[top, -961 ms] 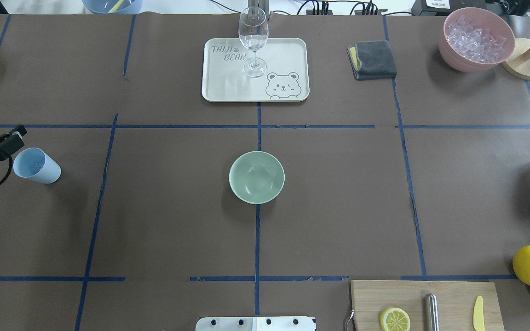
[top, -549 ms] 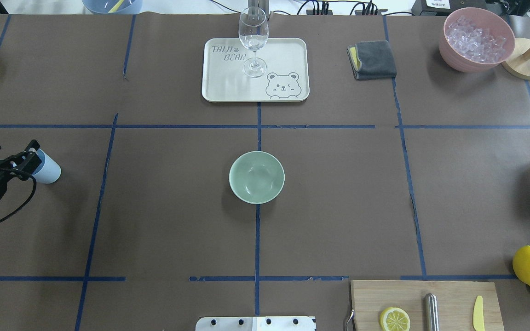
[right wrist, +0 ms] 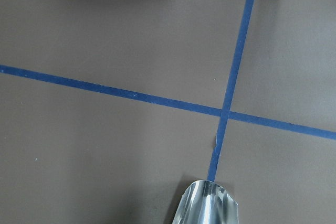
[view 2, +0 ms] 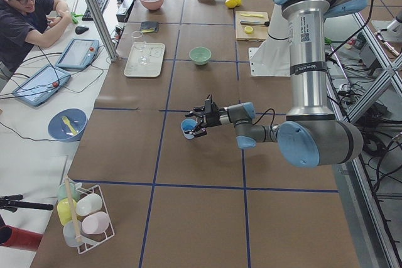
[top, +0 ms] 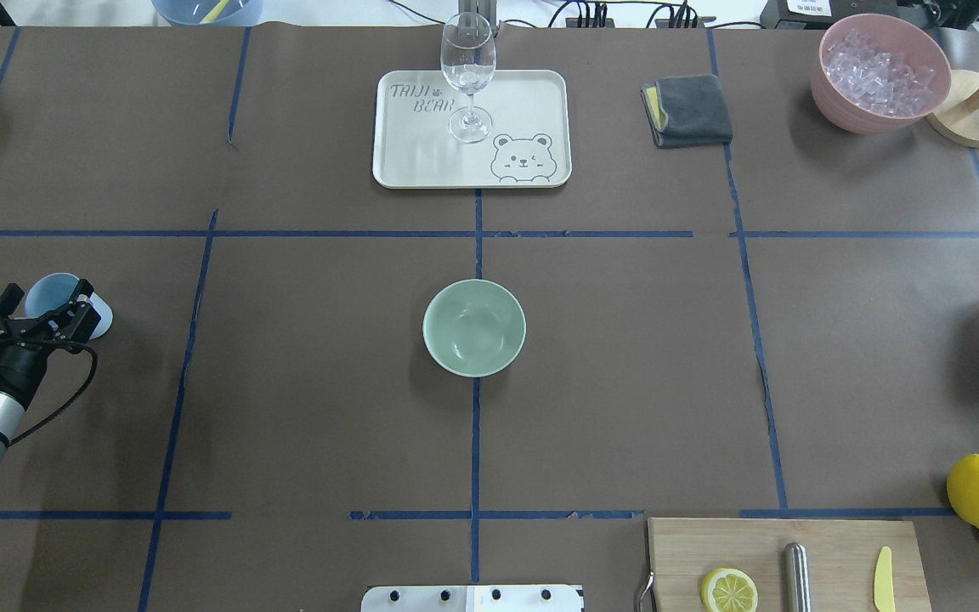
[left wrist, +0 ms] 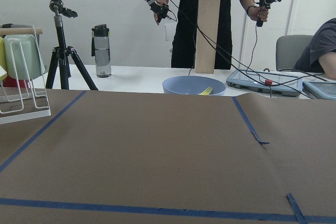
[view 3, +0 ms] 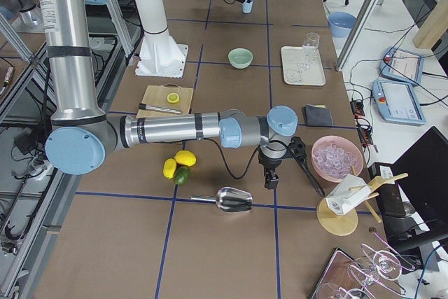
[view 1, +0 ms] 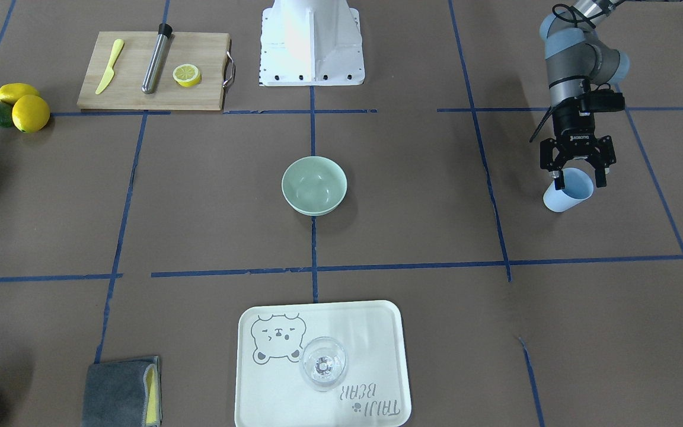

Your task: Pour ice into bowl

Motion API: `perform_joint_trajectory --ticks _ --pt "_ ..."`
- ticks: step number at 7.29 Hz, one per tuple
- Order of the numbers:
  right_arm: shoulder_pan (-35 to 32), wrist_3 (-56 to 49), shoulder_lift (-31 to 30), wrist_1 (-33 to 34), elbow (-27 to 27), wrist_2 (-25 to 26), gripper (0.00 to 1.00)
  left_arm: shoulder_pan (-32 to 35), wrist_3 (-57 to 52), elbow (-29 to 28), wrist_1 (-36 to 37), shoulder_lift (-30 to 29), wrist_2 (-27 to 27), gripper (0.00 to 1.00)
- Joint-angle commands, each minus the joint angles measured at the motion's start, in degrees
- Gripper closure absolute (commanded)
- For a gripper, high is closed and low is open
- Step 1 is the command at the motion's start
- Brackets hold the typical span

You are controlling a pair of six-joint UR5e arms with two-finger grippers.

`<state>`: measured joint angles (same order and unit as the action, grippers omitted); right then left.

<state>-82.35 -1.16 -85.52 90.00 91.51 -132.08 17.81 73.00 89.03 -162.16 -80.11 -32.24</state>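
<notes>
The light blue cup (view 1: 568, 191) is straddled by the widely spread left gripper (top: 46, 300), at 9 o'clock from the bowl (top: 474, 327), which is set mid-table. The ice (top: 876, 72) is heaped in the pink container (top: 829, 93), far off at the bowl's 2 o'clock. The right gripper's (view 3: 271, 175) spread is wide.

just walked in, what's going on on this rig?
The left gripper is open around a light blue cup standing at the table's left side. The green bowl sits empty mid-table. The ice is in the pink bowl at the far right corner; the right gripper hangs near it.
</notes>
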Motion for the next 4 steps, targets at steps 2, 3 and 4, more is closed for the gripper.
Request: perform_joint_trajectory --ticks 2,3,4 --pt "0.08 0.01 0.00 0.00 -0.01 0.07 0.00 -1.38 0.30 -3.50 0.00 -1.97 3.49 0.00" --pt "0.08 0.01 0.00 0.00 -0.10 0.07 0.00 -1.90 0.30 -4.30 0.00 -3.37 4.20 0.00" --pt "0.08 0.10 0.00 0.00 -0.01 0.07 0.00 -2.25 0.30 -4.91 0.00 -3.48 4.29 0.00"
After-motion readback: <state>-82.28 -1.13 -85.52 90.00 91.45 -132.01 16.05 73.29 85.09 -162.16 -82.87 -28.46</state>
